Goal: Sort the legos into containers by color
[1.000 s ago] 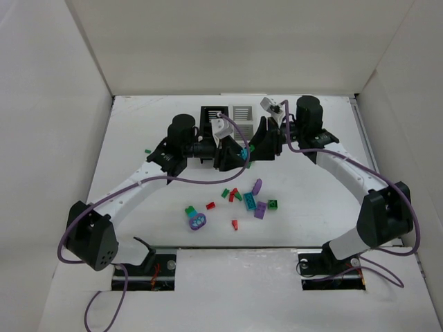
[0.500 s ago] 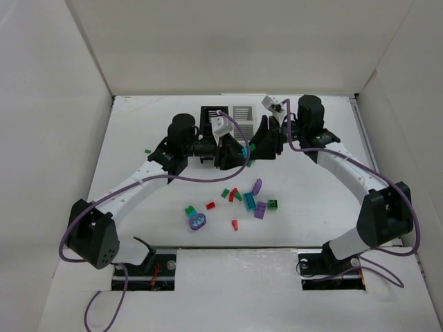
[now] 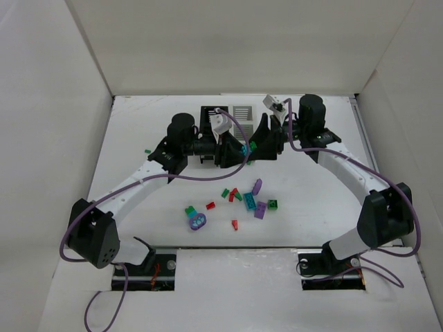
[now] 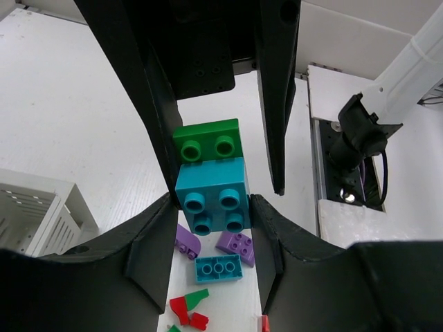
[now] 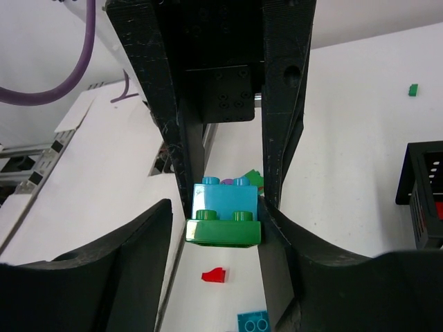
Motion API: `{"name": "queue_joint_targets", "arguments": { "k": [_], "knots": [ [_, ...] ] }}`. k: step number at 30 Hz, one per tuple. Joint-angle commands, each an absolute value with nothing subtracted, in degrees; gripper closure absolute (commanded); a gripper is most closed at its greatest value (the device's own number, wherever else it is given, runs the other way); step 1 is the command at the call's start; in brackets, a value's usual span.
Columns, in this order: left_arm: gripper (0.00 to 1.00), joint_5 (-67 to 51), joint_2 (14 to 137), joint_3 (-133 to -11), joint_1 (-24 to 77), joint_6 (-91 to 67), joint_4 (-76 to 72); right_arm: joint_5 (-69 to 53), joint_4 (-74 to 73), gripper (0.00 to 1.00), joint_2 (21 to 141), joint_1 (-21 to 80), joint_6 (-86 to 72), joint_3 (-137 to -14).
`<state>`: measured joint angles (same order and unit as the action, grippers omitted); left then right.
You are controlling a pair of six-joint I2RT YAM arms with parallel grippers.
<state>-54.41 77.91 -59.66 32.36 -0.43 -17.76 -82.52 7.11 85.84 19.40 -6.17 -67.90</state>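
Observation:
A teal brick (image 4: pixel 211 200) joined to a green brick (image 4: pixel 206 140) hangs in the air between my two grippers, in front of the bins in the top view (image 3: pixel 244 149). My left gripper (image 4: pixel 211 202) is shut on the teal brick. My right gripper (image 5: pixel 216 207) is around the green brick (image 5: pixel 223 232); its right finger touches the brick and a gap shows at its left finger. The black bin (image 3: pixel 210 117) and the white bin (image 3: pixel 241 113) stand side by side behind the grippers. Loose legos (image 3: pixel 249 200) lie on the table in front.
A purple and teal piece (image 3: pixel 198 220) and a red bit (image 3: pixel 234 224) lie nearer the bases. A small green bit (image 3: pixel 147 150) lies far left. The white bin's corner (image 4: pixel 34 214) and the black bin's edge (image 5: pixel 422 187) show in the wrist views.
My right gripper has shifted slightly toward the far side at the joined piece. My left arm has barely moved and still holds the teal brick.

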Motion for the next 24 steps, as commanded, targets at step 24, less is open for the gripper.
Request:
{"name": "queue_joint_targets", "arguments": {
  "k": [24],
  "knots": [
    [1.00,-54.49,75.23,-60.47,31.03,0.00,-23.03,-81.74,7.21,0.47,85.69,18.02,-6.24,-68.64]
  ]
}}
